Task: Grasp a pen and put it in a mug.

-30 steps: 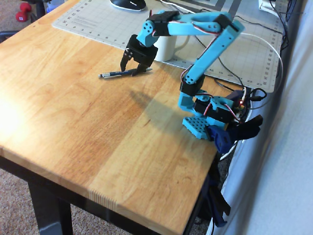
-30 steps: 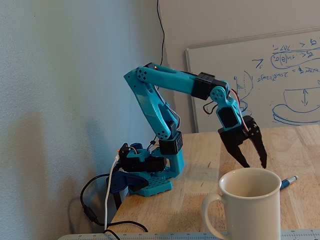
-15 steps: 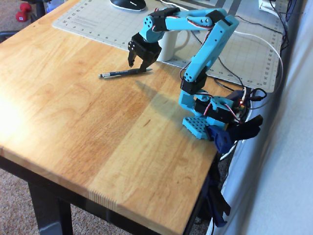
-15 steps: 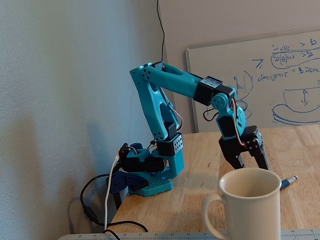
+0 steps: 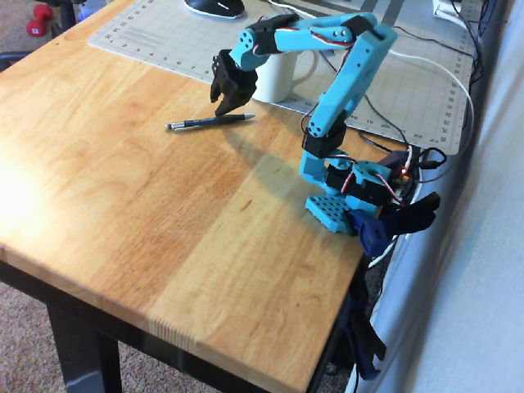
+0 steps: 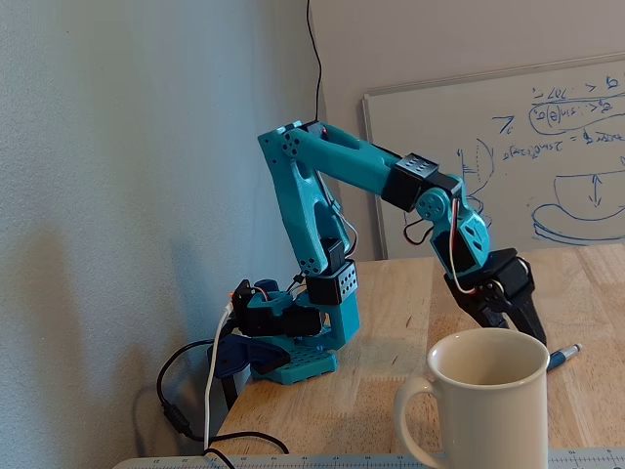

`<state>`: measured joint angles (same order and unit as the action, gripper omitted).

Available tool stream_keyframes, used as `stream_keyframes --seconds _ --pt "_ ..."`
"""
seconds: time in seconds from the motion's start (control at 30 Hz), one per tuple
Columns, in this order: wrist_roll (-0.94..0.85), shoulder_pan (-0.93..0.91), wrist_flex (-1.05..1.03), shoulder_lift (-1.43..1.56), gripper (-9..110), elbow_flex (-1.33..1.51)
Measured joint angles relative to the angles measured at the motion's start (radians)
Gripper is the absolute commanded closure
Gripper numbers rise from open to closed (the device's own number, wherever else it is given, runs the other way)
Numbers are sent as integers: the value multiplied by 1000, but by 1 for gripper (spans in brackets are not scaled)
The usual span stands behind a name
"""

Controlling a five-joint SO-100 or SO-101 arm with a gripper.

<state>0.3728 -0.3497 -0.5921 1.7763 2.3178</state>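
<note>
— Black claw (image 5: 223, 105) on the blue arm: what changed?

— It has turned since a moment ago. Its fingers were partly open over the slim dark pen with the shiny tip (image 5: 210, 122). Now they are still partly open and hold nothing.

— Where is the pen?

— Flat on the wooden table (image 5: 123, 196), just under the claw tips in the overhead view, in the same spot as before.

— And the cream-white mug with a loop handle (image 5: 276, 75)?

— Right behind the claw, on the grey mat (image 5: 164, 37). It has not moved.
</note>
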Motion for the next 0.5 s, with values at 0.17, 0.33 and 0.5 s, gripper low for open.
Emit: stream_keyframes --seconds 0.17,0.33,0.5 --pt "18 0 80 -81 89 0" --pt "20 0 112 -124 89 -2" --pt "20 0 114 -126 89 -2"
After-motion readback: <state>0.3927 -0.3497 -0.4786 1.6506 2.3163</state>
